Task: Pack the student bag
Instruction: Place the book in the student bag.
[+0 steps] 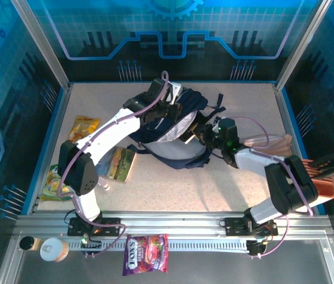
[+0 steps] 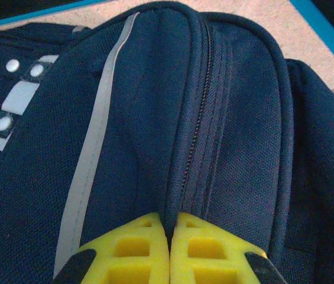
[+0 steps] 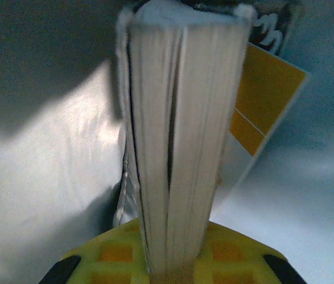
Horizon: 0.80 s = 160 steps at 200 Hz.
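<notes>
Purple candy packet point(image 1: 146, 254), on near rail: "FOX'S" in white letters. Book point(image 3: 172, 148), cover's top edge: pale characters, blurred, unreadable. Yellow snack bag point(image 1: 85, 127): print too small.

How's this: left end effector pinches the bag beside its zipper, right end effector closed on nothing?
No: the right end effector is shut on a book, per the right wrist view. The left end effector pinches the student bag beside its zipper.

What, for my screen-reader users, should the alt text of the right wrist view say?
A thick book, page edges facing the camera, is clamped in the yellow right end effector. Pale grey fabric surrounds it, and a yellow-and-white panel shows at upper right.
</notes>
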### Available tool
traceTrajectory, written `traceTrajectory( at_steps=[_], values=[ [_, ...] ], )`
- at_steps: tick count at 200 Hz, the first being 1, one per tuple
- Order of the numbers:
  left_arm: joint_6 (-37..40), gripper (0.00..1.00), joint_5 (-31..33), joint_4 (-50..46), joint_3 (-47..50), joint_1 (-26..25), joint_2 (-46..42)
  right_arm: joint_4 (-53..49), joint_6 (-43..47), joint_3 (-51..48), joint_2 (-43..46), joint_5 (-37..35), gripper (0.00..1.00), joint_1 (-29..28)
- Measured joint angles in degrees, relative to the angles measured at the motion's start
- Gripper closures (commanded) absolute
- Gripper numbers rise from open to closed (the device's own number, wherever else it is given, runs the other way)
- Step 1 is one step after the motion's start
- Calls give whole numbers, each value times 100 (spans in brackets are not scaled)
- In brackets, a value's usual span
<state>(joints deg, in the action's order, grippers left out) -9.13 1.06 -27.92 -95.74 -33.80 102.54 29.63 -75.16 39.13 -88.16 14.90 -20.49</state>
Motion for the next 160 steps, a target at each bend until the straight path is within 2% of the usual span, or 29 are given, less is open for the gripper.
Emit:
traceTrajectory(
  at_steps=[35, 70, 95, 127, 145, 160],
  values=[
    [-4, 100, -87, 96, 144, 0, -243, 472, -295, 599, -977, -57, 88, -153],
    [-52, 100, -96, 181, 262, 4, -299, 450, -396, 1012, -1443, -107, 80, -264],
    [-153, 100, -118, 273, 315, 33, -299, 203, -334, 1316, -1622, -76, 64, -310],
    [-214, 100, -142, 313, 323, 76, -299, -343, -129, 1456, -1622, 76, 40, -313],
    [-304, 100, -188, 343, 334, 122, -299, -866, 111, 1414, -1421, 146, 29, -278],
    [-393, 100, -251, 382, 348, 177, -299, -1329, 315, 1233, -949, 160, 24, -201]
  ],
)
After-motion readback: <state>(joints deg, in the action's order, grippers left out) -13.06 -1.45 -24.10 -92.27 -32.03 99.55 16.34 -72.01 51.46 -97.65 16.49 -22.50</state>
